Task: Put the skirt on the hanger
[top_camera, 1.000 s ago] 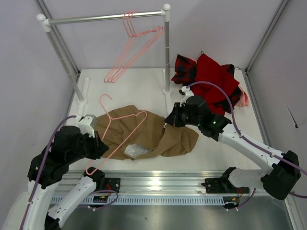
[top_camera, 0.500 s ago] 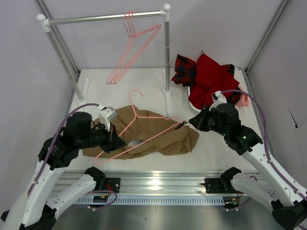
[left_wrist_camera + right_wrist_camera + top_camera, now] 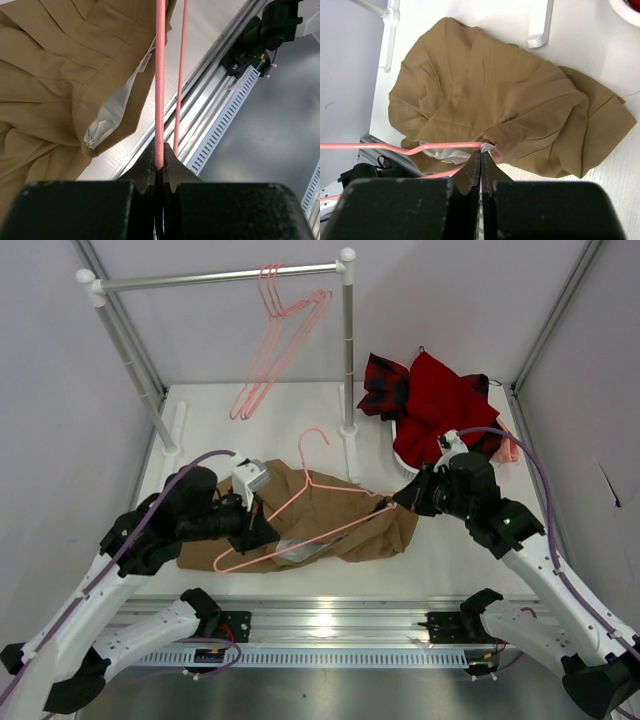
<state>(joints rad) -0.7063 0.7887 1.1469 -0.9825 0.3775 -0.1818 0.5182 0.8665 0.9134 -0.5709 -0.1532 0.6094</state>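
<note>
From above you see the tan soft cloth skirt [image 3: 370,535] lying crumpled on the white table [image 3: 290,425] between your two arms. The thin pink wire hanger [image 3: 303,465] is held tilted over it, hook toward the back. Your left gripper [image 3: 263,528] is at the hanger's left side and your right gripper [image 3: 400,502] at its right corner; from here you cannot tell how either pair of jaws stands. Behind, a metal bar on white posts [image 3: 220,278] carries spare pink hangers [image 3: 272,302]. A red garment [image 3: 445,400] and a red-and-black plaid cloth [image 3: 385,380] are heaped at the back right, apart from the skirt. Pale grey walls close the cell in, and an aluminium rail [image 3: 330,625] runs along the near edge. The left wrist view settles what the overhead one does not. The left gripper [image 3: 160,167] has its jaws pressed tight on one pink wire of the hanger [image 3: 160,75], with a second wire just beside it. Below are the skirt [image 3: 55,75] and its paler lining [image 3: 112,112]. The right wrist view shows the right gripper [image 3: 480,159] with jaws shut on a pale bit of the skirt's edge, at the bent corner of the hanger [image 3: 395,146]. Under it is the skirt [image 3: 510,90], its far edge just beside a white post foot [image 3: 540,25].
</note>
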